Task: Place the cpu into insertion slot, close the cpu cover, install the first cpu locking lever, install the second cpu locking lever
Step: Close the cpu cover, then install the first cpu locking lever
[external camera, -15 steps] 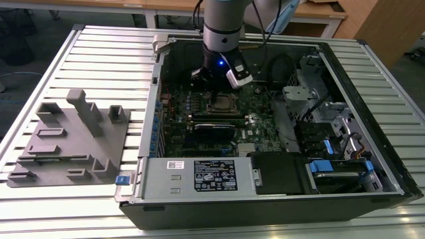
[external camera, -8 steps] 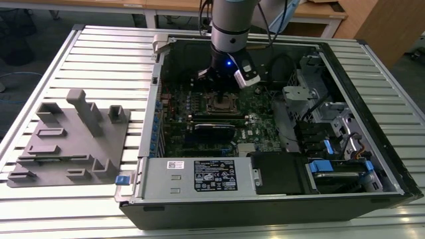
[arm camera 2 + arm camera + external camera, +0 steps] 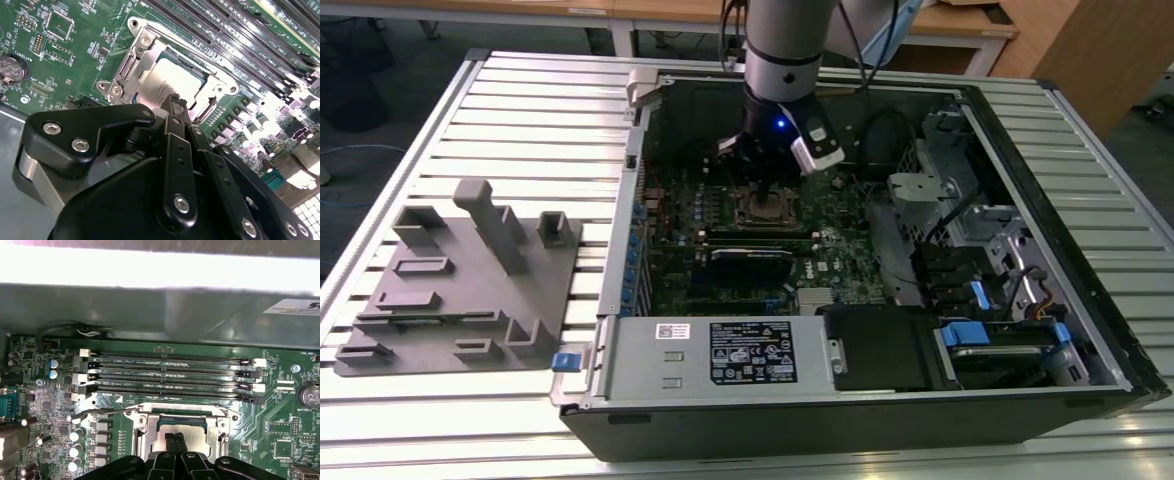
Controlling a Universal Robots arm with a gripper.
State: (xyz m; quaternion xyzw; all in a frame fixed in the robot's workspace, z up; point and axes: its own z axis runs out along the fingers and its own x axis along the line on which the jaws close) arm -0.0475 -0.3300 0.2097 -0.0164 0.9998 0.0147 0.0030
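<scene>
Green motherboard (image 3: 75, 65) surrounds the cpu (image 3: 162, 82), partly hidden behind the claw (image 3: 175, 101).

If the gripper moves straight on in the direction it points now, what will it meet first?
Most likely the cpu, the silver chip seated inside the metal cover. The gripper points down at its middle; whether it already touches is unclear.
</scene>
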